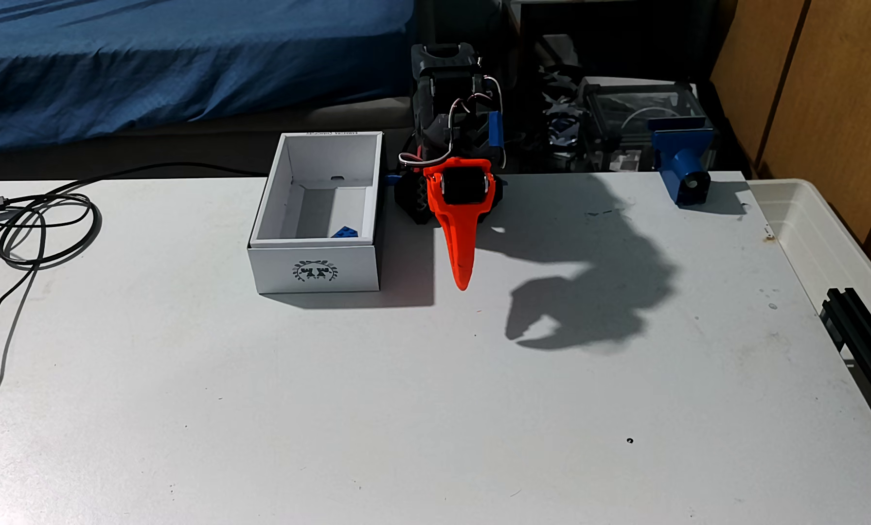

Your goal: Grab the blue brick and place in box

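**Insp:** Report L to R, fixed view.

**Op:** Far L on the white tabletop (423,404) I see a loose coil of black cable (44,227), trailing off the L edge. Behind the table, upper L, a blue quilted bed cover (145,65).

**Insp:** Task items?

**Op:** L of centre: white rectangular lidless cardboard box (317,267), tall walls, dark wreath emblem on the near wall facing the cam. Small bright-blue plastic brick (345,232) lies inside on the box floor, near-R corner, close to the near wall. Only part of it shows above the rim; studs hard to make out.

**Insp:** Arm?

**Op:** Black arm body (443,86) stands just R of the box, at the table's far edge. Orange two-finger gripper (462,282) points down and toward the cam, tip above the tabletop beside the box's near-R corner, apart from it. I see one orange finger edge-on; the other isn't visible. Its shadow falls on the table to the R. I can't tell the jaw state for certain. Nothing seen in it.

**Insp:** R side?

**Op:** Blue cylindrical clamp-like part (683,166) at the far-R table edge. Translucent plastic tub (837,227) at R. Black metal rail (868,333) at the R border.
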